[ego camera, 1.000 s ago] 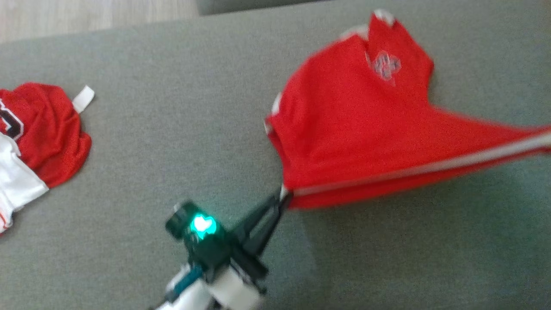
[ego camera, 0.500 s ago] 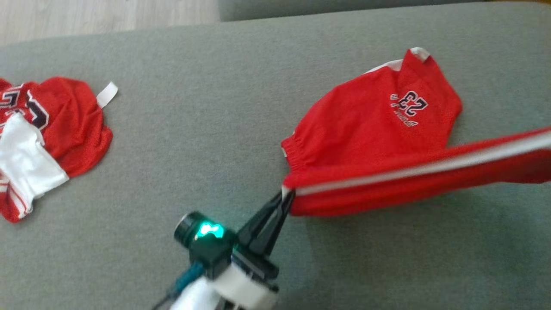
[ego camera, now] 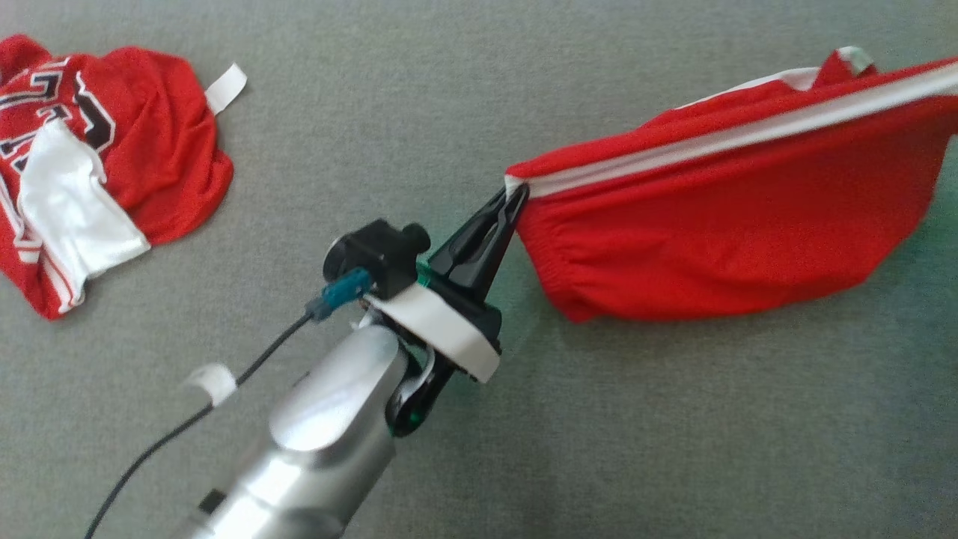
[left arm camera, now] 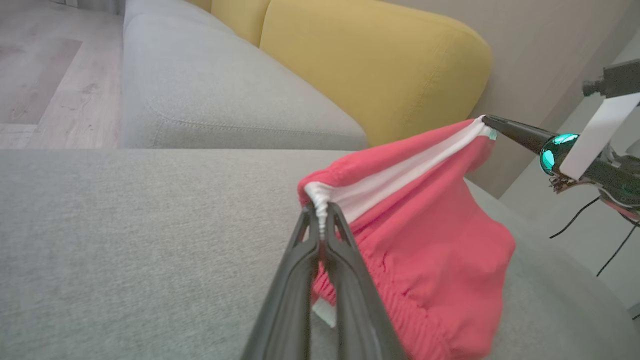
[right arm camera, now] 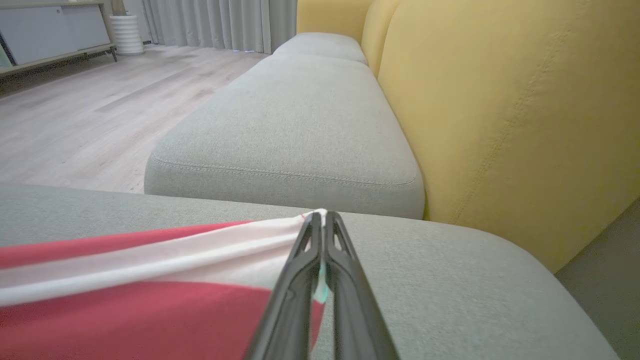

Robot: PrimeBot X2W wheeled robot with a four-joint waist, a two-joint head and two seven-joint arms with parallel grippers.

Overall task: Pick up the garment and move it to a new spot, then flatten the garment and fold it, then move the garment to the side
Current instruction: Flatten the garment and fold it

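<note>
The garment (ego camera: pixel 718 217) is a pair of red shorts with a white band along its top edge, hanging stretched above the grey cushion (ego camera: pixel 449 82). My left gripper (ego camera: pixel 513 196) is shut on its left corner, seen close up in the left wrist view, where the left gripper (left arm camera: pixel 320 212) pinches the white band of the garment (left arm camera: pixel 430 240). My right gripper (left arm camera: pixel 487 120) is shut on the opposite corner. In the right wrist view, the right gripper (right arm camera: pixel 322 217) clamps the band's end, with the garment (right arm camera: pixel 125 310) trailing left.
A crumpled red and white jersey (ego camera: pixel 112 150) lies on the cushion at the far left. A yellow backrest (right arm camera: pixel 500 100) runs along one side of the seat, and wooden floor (right arm camera: pixel 75 110) lies beyond a second grey cushion (right arm camera: pixel 300 125).
The head camera has shifted. The garment's far part, which lay on the cushion showing a number, still lies there, now mostly hidden behind the taut white band. Both grips hold.
</note>
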